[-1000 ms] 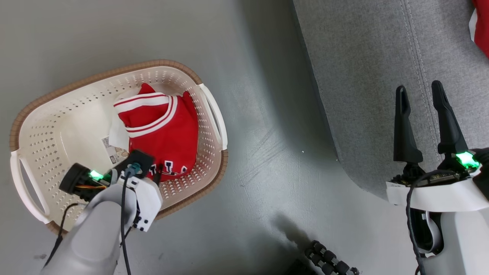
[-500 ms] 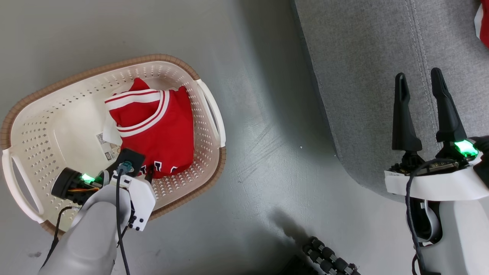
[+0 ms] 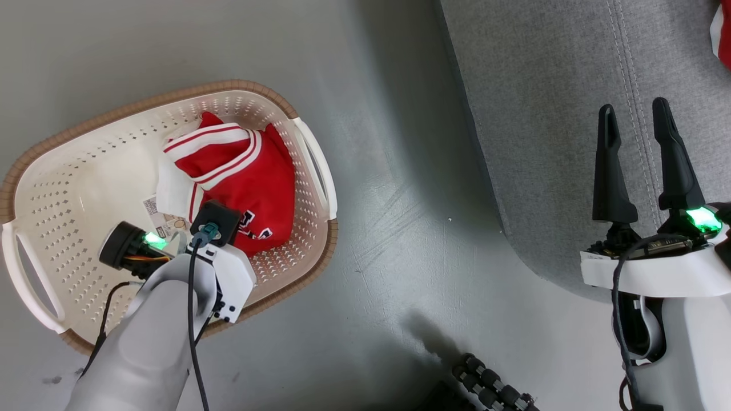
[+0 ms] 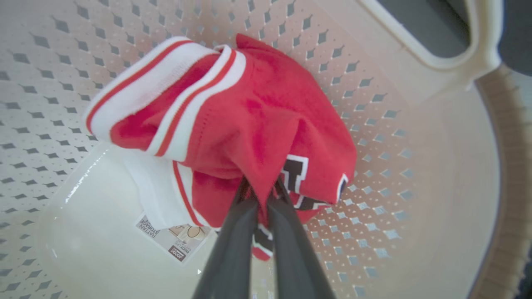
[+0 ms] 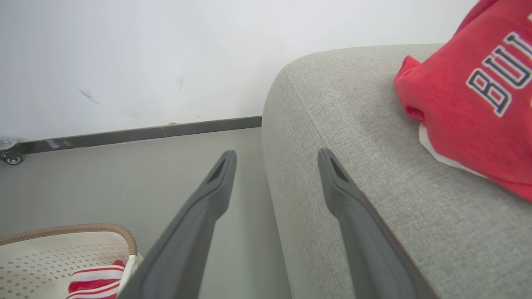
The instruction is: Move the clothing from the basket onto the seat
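Now, L tool [image 4: 262,189] is inside the basket [image 3: 68,177], pressed together on a fold of the red garment [image 4: 257,116], pinching it just by the black-and-white letters. Garment sits bunched at the basket end nearer the seat [image 3: 542,85], white trim touching the paper label [image 4: 172,243]. R tool [image 3: 634,107] hangs spread, nothing in it, above the seat edge. Second red garment [image 5: 474,104] w/ letters lies on the seat. Basket stands on the grey floor [image 3: 400,217], apart from the seat.

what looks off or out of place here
Nothing is spilled or damaged. The red garment in the basket is just bunched where the left end effector pinches it; the other garment lies on the seat.
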### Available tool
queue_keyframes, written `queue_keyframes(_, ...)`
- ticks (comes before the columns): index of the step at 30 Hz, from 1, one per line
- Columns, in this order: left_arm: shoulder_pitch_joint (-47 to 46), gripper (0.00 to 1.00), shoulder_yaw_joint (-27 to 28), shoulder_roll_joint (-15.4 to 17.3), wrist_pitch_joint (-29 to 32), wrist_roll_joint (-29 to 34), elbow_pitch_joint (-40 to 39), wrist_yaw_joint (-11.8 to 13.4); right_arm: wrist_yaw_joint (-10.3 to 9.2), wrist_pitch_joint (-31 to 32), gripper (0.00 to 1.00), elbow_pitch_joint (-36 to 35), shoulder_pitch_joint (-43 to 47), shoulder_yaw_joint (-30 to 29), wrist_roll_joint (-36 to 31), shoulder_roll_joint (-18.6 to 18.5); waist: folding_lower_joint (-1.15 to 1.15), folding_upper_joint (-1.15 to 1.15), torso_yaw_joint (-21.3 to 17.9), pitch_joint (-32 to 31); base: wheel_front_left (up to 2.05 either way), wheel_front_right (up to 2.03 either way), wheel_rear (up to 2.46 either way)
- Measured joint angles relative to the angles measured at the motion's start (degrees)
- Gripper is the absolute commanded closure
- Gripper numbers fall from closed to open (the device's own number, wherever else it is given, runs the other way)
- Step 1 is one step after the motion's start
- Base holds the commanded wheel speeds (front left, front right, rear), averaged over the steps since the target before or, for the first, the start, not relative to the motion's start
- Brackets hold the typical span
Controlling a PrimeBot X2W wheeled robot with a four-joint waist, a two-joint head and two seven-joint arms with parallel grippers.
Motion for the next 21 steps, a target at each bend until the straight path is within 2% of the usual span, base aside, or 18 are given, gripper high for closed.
queue_keyframes(13,-0.3,1.00,0.2,0.3,-4.5,0.0,-0.8,-0.2,0.00,0.0,0.00,0.3,-1.2,0.0,0.0,0.0,0.00,0.00,1.7,-1.8,0.00,0.00,0.00)
queue_keyframes(21,-0.3,1.00,1.0,0.6,-6.1,-0.3,-2.2,0.5,0.00,0.0,0.00,0.8,-1.2,-0.5,-1.2,0.0,0.00,0.00,2.8,-3.8,0.00,0.00,0.00)
